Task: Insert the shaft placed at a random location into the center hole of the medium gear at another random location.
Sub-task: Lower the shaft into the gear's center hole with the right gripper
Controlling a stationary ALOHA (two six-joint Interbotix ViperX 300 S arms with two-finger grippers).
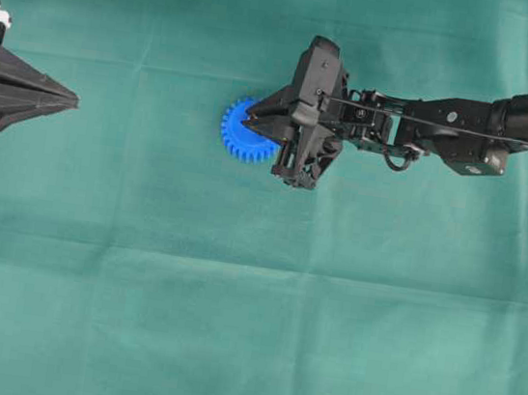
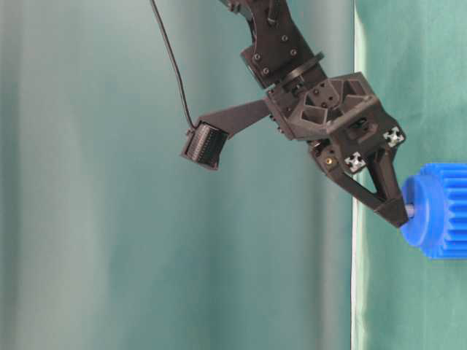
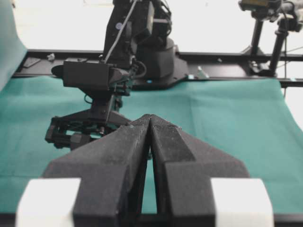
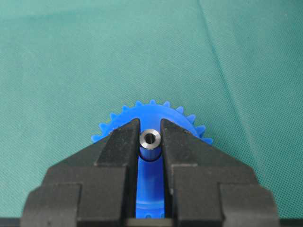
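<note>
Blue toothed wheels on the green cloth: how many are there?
1. The bright blue plastic gear lies near the cloth's middle, under the right gripper, which holds a small silvery metal pin over it. None other shows.

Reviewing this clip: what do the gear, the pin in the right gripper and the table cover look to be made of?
The medium gear: probably plastic, uniform bright blue, matte, with crisp moulded-looking teeth.
The shaft: apparently metal, silvery, with a shiny ring-shaped end face; it sits between the right gripper fingers.
The table cover: looks like green woven cloth, given its fine weave texture and soft creases.
</note>
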